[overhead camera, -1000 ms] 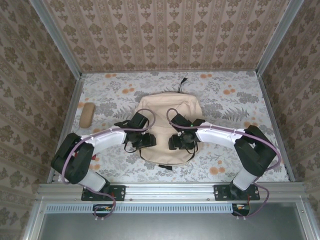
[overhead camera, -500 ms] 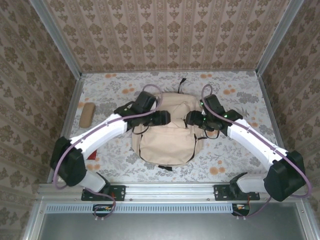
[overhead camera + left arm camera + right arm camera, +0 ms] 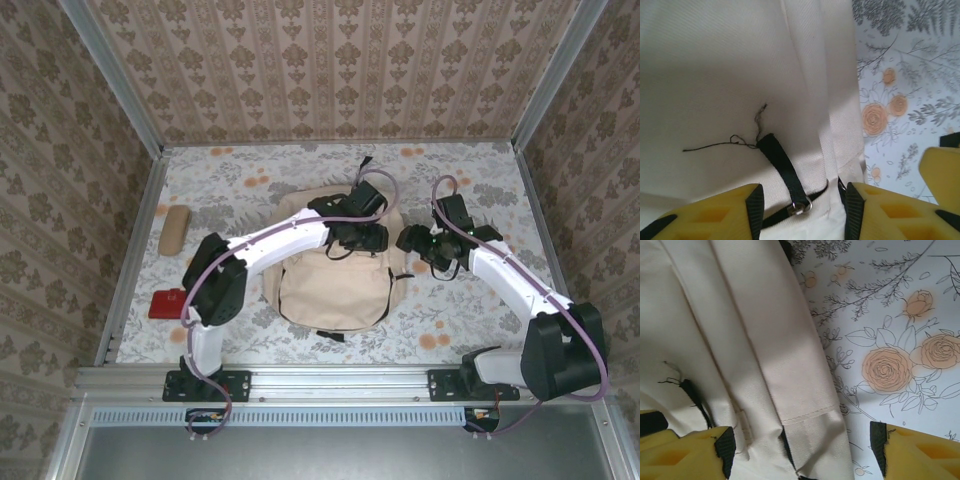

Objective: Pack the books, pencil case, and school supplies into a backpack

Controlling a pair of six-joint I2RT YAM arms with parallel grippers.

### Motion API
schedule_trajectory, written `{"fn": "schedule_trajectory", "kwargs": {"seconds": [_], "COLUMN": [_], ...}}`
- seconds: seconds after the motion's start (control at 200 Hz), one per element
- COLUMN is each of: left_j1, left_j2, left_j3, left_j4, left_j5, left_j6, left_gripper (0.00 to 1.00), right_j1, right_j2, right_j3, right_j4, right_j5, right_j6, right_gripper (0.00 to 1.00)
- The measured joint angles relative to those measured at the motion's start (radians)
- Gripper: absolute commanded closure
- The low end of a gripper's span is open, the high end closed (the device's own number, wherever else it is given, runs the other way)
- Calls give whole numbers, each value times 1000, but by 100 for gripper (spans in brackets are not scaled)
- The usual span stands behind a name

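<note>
In the middle of the overhead frame, the backpack (image 3: 330, 290) lay flat on the floral tablecloth (image 3: 480, 185) with its beige front facing up. The left arm (image 3: 270, 240) rose from the lower left and crossed diagonally over the bag, carrying the left gripper (image 3: 802, 200) to the bag's upper right part.

In the left wrist view, its yellow fingers (image 3: 715, 212) stood apart along the bottom edge, black pads facing each other. Between them lay a black zip pull (image 3: 781, 162) ending in a small metal ring (image 3: 801, 206). Neither pad touched the pull, so the jaws were spread and pinched nothing. A loose dark thread (image 3: 715, 146) trailed from the top of the pull toward the left of that frame.

The right gripper (image 3: 801, 432) hung just beside the backpack's upper right edge. In its own view the jaws were spread wide, one finger in the lower left corner over the beige fabric and the other in the lower right over the printed roses. The bag's seamed edge ran between them, and nothing was held.

At the left of the overhead frame, the pencil case (image 3: 174, 230) lay near the table's side rail, well apart from the backpack. Below it, a small red object (image 3: 166, 303) lay just beside the left arm's elbow.
</note>
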Motion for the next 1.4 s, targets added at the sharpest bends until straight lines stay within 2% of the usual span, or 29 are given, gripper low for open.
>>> {"fn": "schedule_trajectory", "kwargs": {"seconds": [0.19, 0.4, 0.495, 0.745, 0.88, 1.05, 1.175, 1.4], "left_j1": [-12, -32, -32, -32, -32, -33, -33, -32], "left_j2": [100, 144, 155, 161, 161, 160, 133, 39], "left_j3": [105, 177, 192, 214, 217, 217, 184, 101], "left_j4": [-93, -170, -190, -226, -231, -230, -201, -130], "left_j5": [-64, -127, -139, -153, -152, -152, -145, -103], "left_j6": [-5, -1, 1, 4, 9, 11, 14, 18], "left_gripper": [56, 65, 73, 87, 100, 100, 100, 100], "right_j1": [-18, -24, -27, -29, -29, -29, -29, -29], "right_j2": [0, 0, 0, 0, 0, 0, 17, 161], "right_j3": [-23, -37, -38, -41, -48, -59, -61, -60], "right_j4": [16, 35, 37, 41, 42, 80, 149, 291], "right_j5": [-21, -33, -35, -35, -39, -99, -196, -373], "right_j6": [-10, -10, -10, -10, -10, -10, -7, 24], "right_gripper": [25, 26, 26, 26, 27, 32, 39, 48]}}
